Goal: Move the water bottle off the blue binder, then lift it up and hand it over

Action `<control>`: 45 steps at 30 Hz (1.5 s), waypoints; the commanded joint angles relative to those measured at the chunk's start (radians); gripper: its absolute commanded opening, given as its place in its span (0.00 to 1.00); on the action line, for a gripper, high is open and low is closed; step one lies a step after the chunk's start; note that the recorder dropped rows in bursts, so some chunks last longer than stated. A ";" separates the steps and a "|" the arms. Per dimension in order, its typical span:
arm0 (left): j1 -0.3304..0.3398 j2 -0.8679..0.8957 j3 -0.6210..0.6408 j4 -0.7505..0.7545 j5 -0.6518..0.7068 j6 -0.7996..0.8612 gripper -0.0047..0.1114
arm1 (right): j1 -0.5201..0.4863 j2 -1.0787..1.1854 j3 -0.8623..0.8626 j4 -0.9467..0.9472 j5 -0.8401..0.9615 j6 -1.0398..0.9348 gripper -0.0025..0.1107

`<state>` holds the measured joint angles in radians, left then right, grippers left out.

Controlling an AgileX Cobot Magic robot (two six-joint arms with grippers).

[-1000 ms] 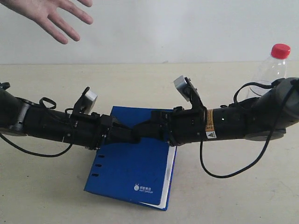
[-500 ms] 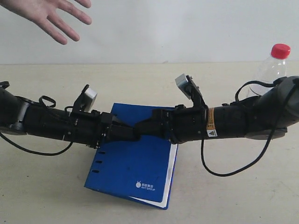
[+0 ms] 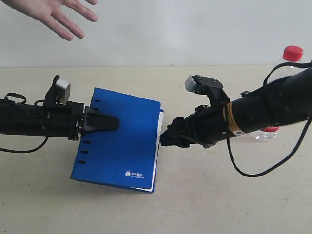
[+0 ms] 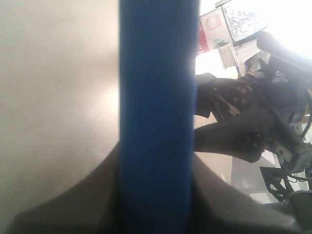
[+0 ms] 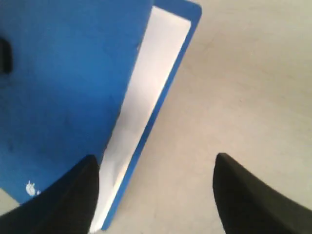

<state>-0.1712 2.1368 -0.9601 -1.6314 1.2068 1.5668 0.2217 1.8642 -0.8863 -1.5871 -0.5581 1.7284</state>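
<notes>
The blue binder (image 3: 122, 141) hangs left of centre, gripped at its spine edge by my left gripper (image 3: 103, 122), which is shut on it. In the left wrist view the blue binder (image 4: 156, 97) runs edge-on between the jaws of the left gripper (image 4: 156, 151). My right gripper (image 3: 165, 137) stands open just off the binder's page edge, holding nothing. The right wrist view shows the right gripper (image 5: 156, 157) over bare table beside the blue binder (image 5: 63, 83). The water bottle (image 3: 291, 53) stands upright at the far right on the table, mostly hidden behind the right arm.
A person's open hand (image 3: 53, 14) hovers at the top left above the left arm. White pages (image 5: 141, 112) show at the binder's open edge. A black cable (image 3: 253, 170) loops under the right arm. The beige table (image 3: 219, 204) stretches in front.
The right gripper has let go of the binder and drawn back to the right. The left gripper has pulled the binder to the left, away from the middle.
</notes>
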 commanded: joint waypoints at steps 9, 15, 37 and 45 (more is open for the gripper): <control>-0.004 -0.112 -0.006 0.135 0.014 0.064 0.09 | -0.004 -0.035 0.025 -0.157 -0.016 0.124 0.56; -0.004 -0.187 -0.006 0.158 0.014 0.048 0.09 | -0.004 -0.036 0.025 -0.157 -0.243 0.082 0.56; -0.004 -0.258 -0.006 0.212 0.014 0.051 0.09 | -0.004 -0.035 0.025 0.147 -0.177 -0.244 0.56; -0.004 -0.258 -0.006 0.214 0.014 0.047 0.09 | -0.004 0.068 0.025 0.307 -0.279 -0.291 0.55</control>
<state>-0.1712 1.8914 -0.9619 -1.3999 1.1863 1.6194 0.2217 1.8970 -0.8665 -1.3332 -0.7838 1.4673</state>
